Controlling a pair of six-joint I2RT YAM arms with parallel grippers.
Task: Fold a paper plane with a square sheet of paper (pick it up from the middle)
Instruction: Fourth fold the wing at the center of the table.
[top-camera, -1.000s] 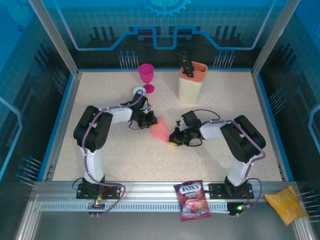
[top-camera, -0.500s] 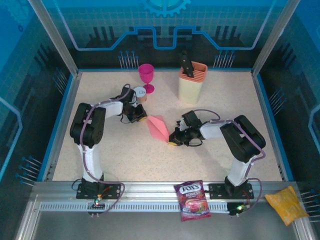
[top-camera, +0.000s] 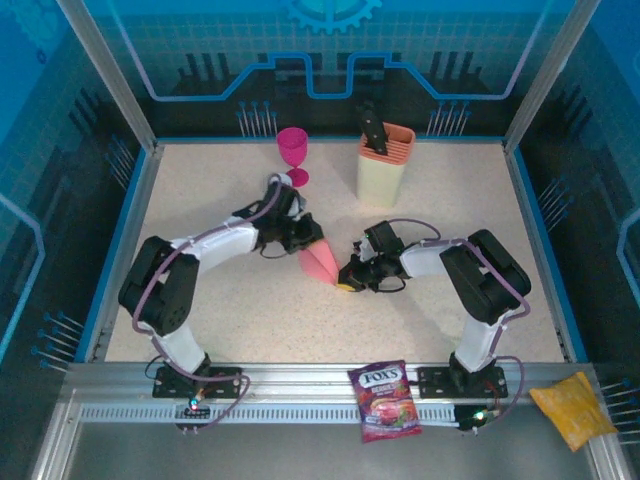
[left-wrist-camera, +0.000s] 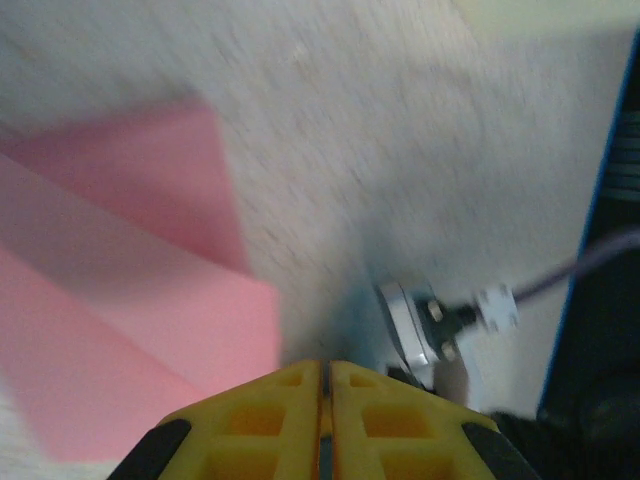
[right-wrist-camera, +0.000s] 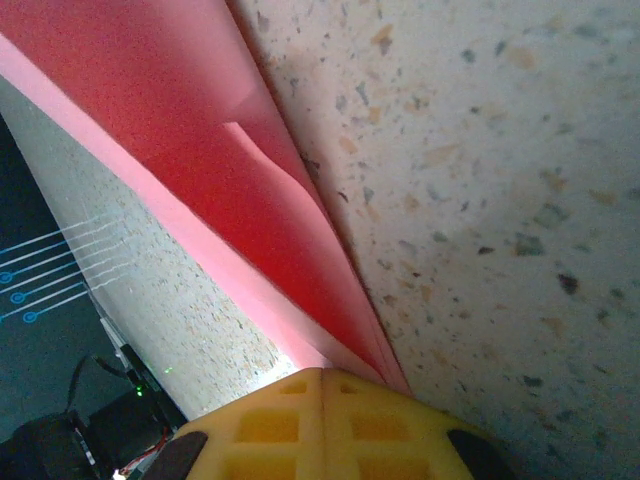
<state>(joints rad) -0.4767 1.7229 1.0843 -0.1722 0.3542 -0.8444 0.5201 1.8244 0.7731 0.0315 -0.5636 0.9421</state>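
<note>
While the plane (top-camera: 320, 262) sits over the middle of the table (top-camera: 450, 210), between both arms, the right gripper (top-camera: 344, 281) is clamped on its pointed tip and the left gripper (top-camera: 304, 240) is hovering above its wide end.

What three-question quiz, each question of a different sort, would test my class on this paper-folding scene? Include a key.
1. True or false: the right gripper is shut on the folded pink paper.
2. Which lies on the near rail between the arm bases? A. purple candy bag B. magenta goblet C. cream holder
3. Fill in: the magenta goblet stands ___.
Key: 1 true; 2 A; 3 upright.
</note>
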